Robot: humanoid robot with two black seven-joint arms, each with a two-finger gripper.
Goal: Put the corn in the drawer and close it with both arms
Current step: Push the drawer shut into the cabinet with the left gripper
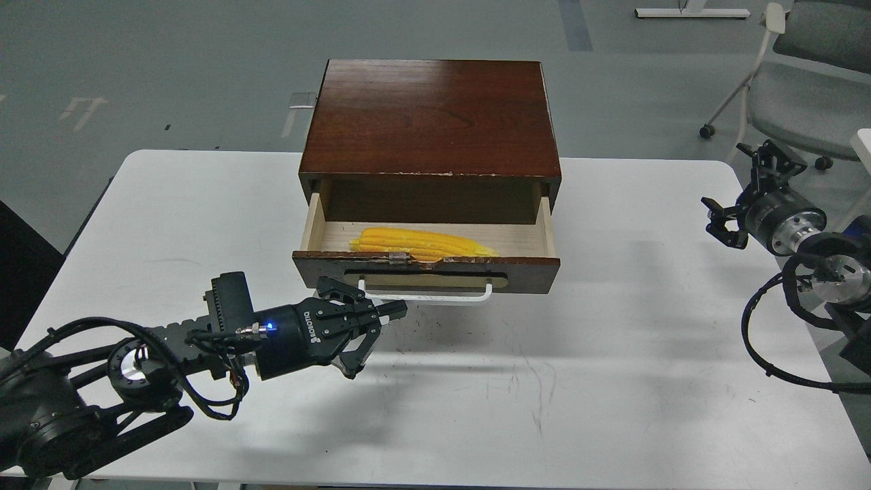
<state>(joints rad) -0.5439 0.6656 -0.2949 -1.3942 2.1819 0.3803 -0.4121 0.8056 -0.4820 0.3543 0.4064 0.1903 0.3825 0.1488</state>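
Note:
The dark brown drawer (531, 272) is part-way open in its wooden cabinet (429, 116) at the table's back middle. The yellow corn (422, 243) lies lengthwise inside on the pale wood floor, just behind the drawer front. My left gripper (400, 310) is shut and empty. Its tips sit right in front of the left part of the white bar handle (442, 299); whether they touch it I cannot tell. My right gripper (735, 190) is open and empty, up at the table's far right edge, well away from the drawer.
The white table (612, 381) carries the cabinet. A grey office chair (803, 75) stands on the floor behind the right arm. Black cables (769, 354) loop beside the right arm.

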